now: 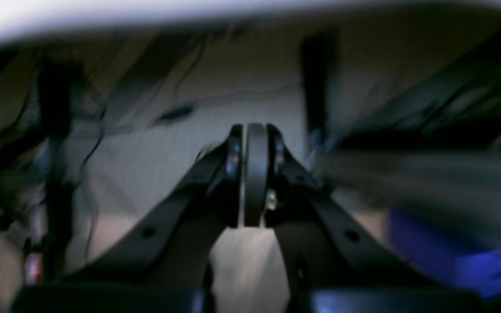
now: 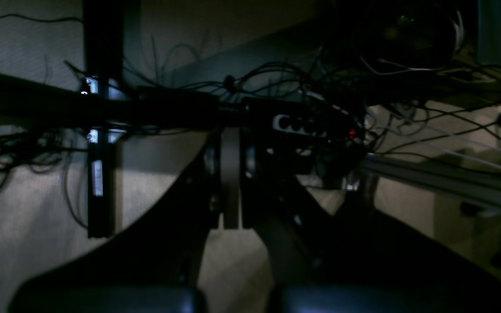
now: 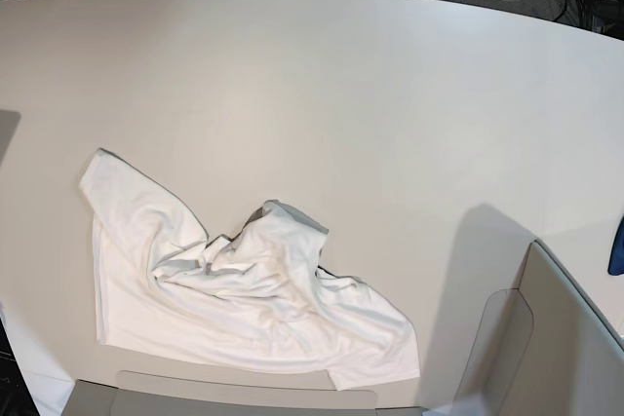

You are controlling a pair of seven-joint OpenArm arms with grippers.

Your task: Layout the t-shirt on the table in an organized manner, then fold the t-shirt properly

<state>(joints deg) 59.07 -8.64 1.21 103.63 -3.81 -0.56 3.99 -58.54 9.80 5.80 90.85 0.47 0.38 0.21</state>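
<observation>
The t-shirt (image 3: 234, 299) lies crumpled on the table (image 3: 322, 94), its long axis running from the upper left of the base view down to the lower right. It is soft white cloth, bunched into ridges at the middle, flatter toward its edges. The tabletop is smooth, off-white, with a curved far edge. Neither pincer is near it: the left gripper (image 1: 255, 174) and the right gripper (image 2: 230, 174) both show black jaws pressed together, holding nothing, with tangled cables (image 2: 302, 82) beyond them.

White t-shirt (image 3: 244, 294) — crumpled, plain side up — low-left on the off-white table (image 3: 370, 114)
</observation>
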